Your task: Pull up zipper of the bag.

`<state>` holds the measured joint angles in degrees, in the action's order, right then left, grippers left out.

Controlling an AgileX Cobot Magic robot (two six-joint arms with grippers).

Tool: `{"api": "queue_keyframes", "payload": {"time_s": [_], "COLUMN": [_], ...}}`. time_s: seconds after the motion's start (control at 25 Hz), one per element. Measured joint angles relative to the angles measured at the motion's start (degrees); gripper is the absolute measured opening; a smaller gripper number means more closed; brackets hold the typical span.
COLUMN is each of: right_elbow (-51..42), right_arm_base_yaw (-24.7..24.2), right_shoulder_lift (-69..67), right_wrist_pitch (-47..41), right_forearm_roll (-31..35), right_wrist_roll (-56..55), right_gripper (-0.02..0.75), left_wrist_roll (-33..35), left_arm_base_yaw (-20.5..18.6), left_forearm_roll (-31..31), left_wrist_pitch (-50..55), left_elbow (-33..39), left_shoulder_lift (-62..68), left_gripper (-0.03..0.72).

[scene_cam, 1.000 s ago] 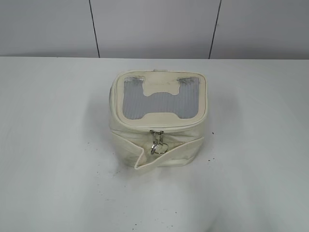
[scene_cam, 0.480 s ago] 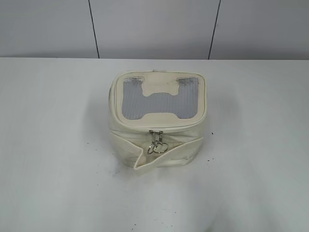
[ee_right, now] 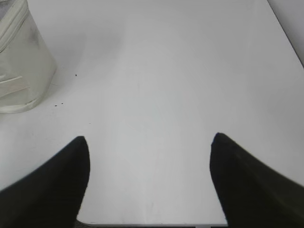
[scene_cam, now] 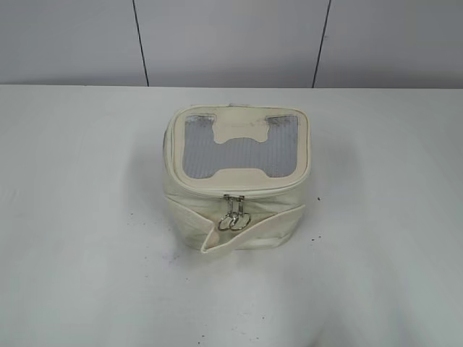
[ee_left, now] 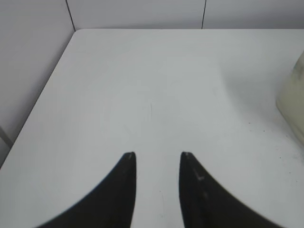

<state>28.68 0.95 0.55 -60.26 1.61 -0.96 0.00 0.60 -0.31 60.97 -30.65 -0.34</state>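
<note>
Exterior view: the soft, light, boxy cream leatherette bag [scene_cam: 237,181] needs steadying; grip the small silver ring pulls [scene_cam: 234,220]. Both arms' fingers [ee_left: 156,164] [ee_right: 149,147] gape empty.

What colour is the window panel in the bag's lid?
Grey with fine ribbing, on the bag's window; clearest in the exterior view.

Showing only a cream sliver of the bag [ee_left: 292,102] at the left wrist view's 3 o'clock edge; cropping the bag at 10 o'clock in the right wrist view, lid mostly out of frame; hiding both arms from the exterior view; blurring the zipper [scene_cam: 233,214] pulls' overlapping rings
</note>
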Motion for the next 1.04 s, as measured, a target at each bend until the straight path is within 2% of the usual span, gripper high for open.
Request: {"api": "queue_keyframes", "payload": {"time_s": [1.04], "right_elbow": [0.0], "right_arm_base_yaw": [-0.1], "right_shoulder_lift": [0.0], "right_wrist_pitch": [0.0], "right_forearm_roll": [0.0], "right_wrist_roll": [0.0], "right_gripper": [0.588], "left_wrist_roll": [0.0], "left_arm_base_yaw": [0.1], "left_forearm_roll": [0.0], "left_wrist_pitch": [0.0], "left_elbow": [0.0], "left_shoulder_lift": [0.0], "left_gripper": [0.244]}}
